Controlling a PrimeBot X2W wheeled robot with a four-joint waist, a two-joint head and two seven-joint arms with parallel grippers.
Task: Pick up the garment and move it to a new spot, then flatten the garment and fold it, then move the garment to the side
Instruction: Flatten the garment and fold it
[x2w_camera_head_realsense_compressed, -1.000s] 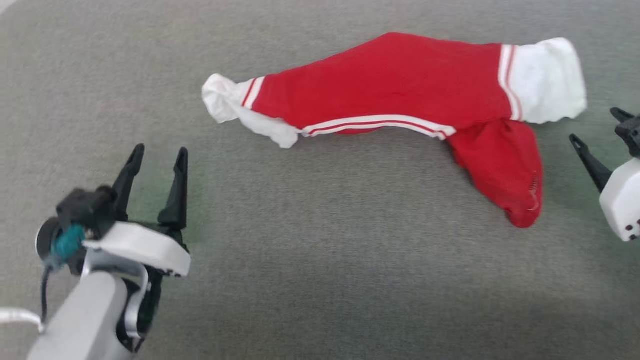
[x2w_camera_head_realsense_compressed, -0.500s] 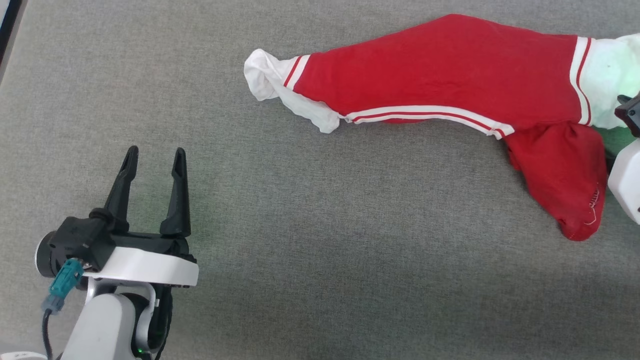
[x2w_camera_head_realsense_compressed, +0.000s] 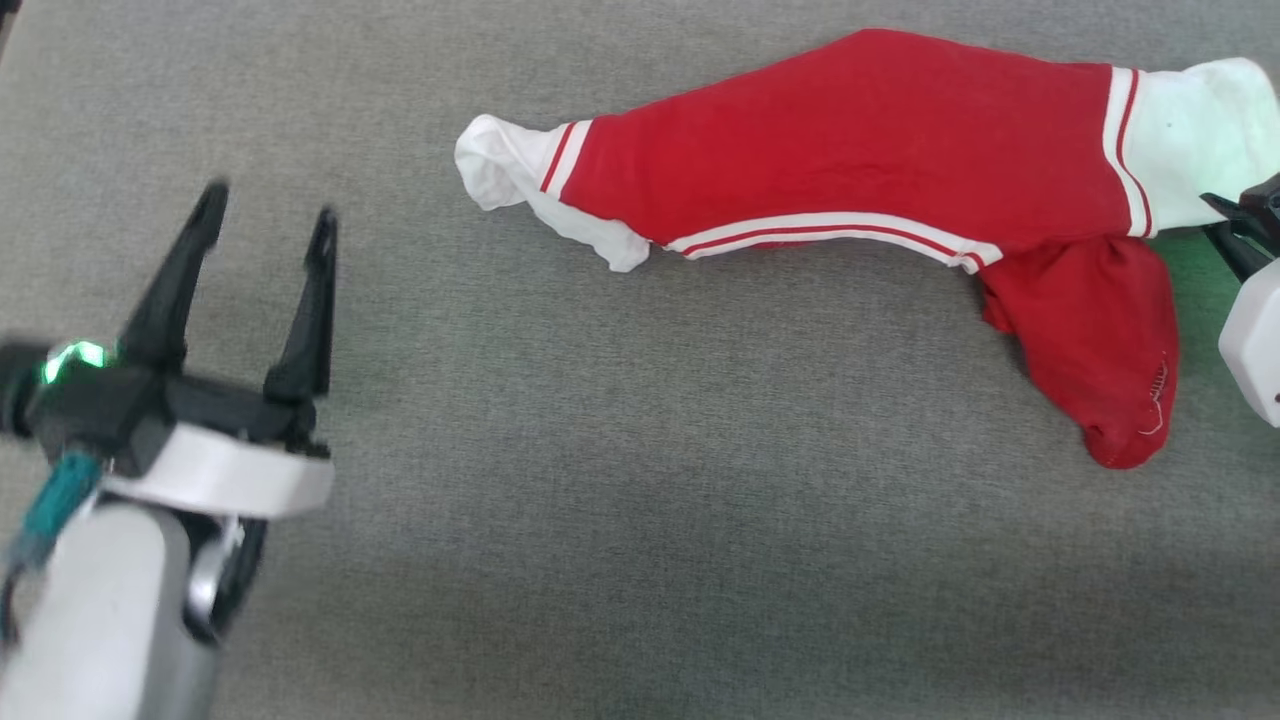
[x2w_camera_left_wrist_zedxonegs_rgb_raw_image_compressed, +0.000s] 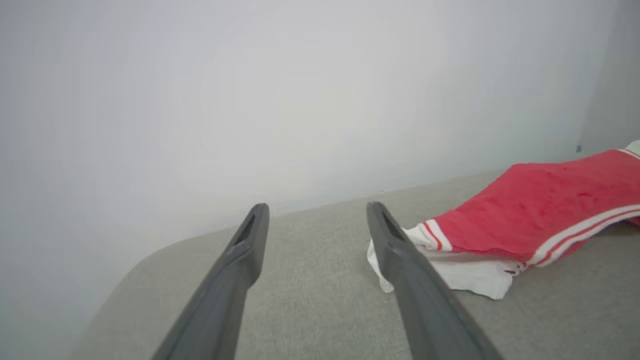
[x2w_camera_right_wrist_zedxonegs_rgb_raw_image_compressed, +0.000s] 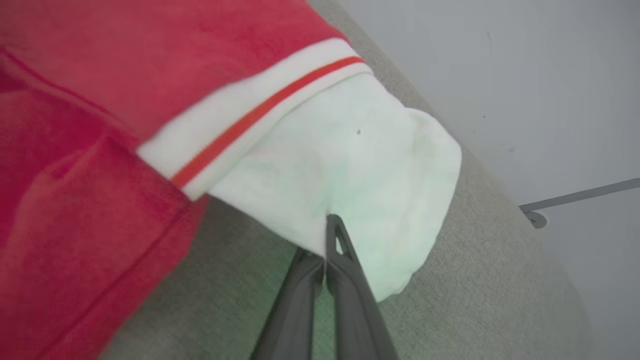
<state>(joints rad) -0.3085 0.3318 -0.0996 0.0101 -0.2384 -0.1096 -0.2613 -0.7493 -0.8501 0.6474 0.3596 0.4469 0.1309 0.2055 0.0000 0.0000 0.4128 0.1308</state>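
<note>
On grey surface (x2w_camera_head_realsense_compressed: 600, 500), far right: garment (x2w_camera_head_realsense_compressed: 850, 150), bunched lengthwise. Right gripper (x2w_camera_right_wrist_zedxonegs_rgb_raw_image_compressed: 327, 245) pinched on its white sleeve end (x2w_camera_right_wrist_zedxonegs_rgb_raw_image_compressed: 360, 165); left gripper (x2w_camera_head_realsense_compressed: 270, 203) spread, empty, well left. Step: pickup. Next, likely: left gripper reaches over and grasps the other white end.

Your garment (x2w_camera_head_realsense_compressed: 860, 140) is bright red with white sleeve ends and thin red-and-white striped trim; the sleeve end at upper right has a faint green tint. The surface (x2w_camera_head_realsense_compressed: 640, 500) is plain grey weave. At lower left, the left gripper (x2w_camera_head_realsense_compressed: 268, 205) is black with a white collar and a green light.
</note>
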